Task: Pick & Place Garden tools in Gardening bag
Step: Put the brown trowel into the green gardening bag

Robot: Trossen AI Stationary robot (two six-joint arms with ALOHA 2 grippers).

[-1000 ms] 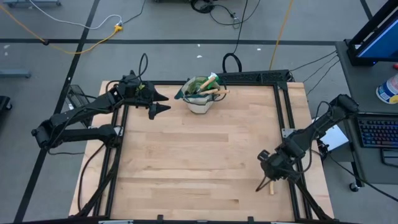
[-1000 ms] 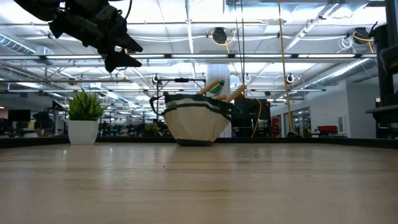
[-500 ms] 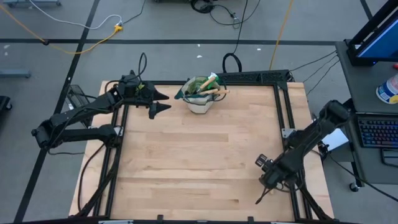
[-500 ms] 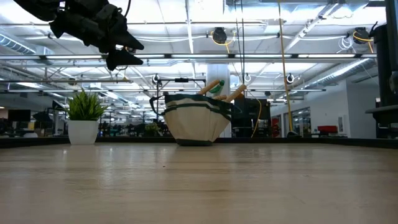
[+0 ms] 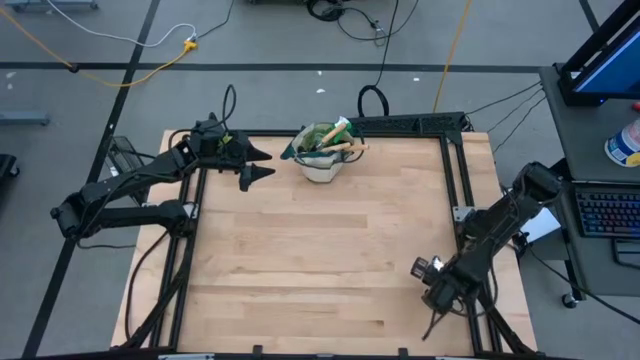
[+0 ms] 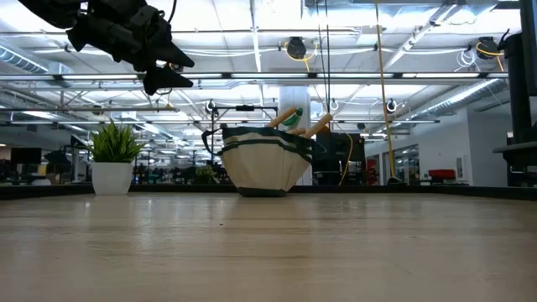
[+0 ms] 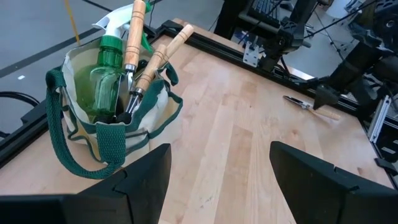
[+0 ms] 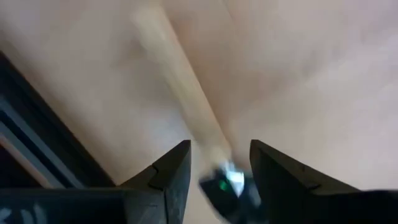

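Bench [image 5: 320, 250] mostly bare; gardening bag [image 5: 320, 155] sits at far edge w/ spray bottle [image 7: 107, 68] + wooden-handled tools [image 7: 134, 37] already inside, left gripper [image 5: 258, 165] parked just beside it, jaws spread, holding nothing. Right gripper [image 5: 437, 300] is low at the near-right corner over the last tool [image 7: 311, 107], jaws spread either side of its wooden handle [image 8: 186, 106], not pinched yet. IMO drop straight down, centre the handle btwn the jaws, close mid-handle so it doesn't pivot, and watch the frame rail close by.
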